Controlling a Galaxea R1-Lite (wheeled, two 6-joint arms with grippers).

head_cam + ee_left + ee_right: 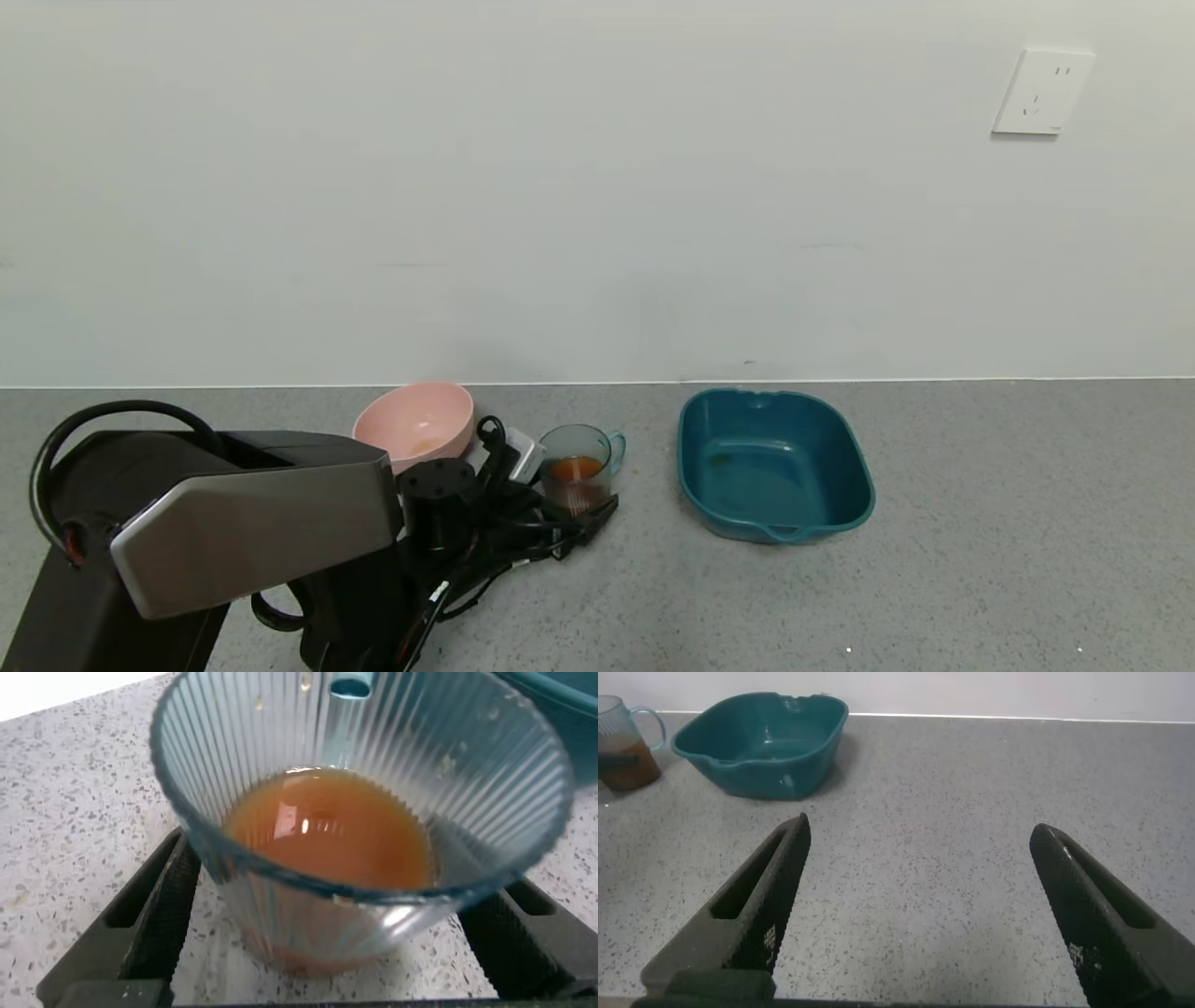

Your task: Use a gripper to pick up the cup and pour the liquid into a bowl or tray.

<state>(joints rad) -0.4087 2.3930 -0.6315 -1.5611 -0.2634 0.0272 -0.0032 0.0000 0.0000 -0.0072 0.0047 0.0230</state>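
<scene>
A plain white wall (597,187) with a socket (1043,91) backs the grey speckled counter (980,560).

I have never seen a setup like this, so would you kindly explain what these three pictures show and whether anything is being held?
This is a two-armed robot working at a grey speckled counter. The wide picture is from a camera on its head; the other two are from cameras on its wrists.

In the head view, the left gripper reaches the ribbed blue cup with orange-red liquid in it. The left wrist view shows its fingers open on either side of the cup, which stands on the counter, not yet gripped.

Left of the cup sits a pink bowl; to its right, a teal tray.

The right gripper appears only in its own wrist view, open above bare counter, holding nothing.
</scene>
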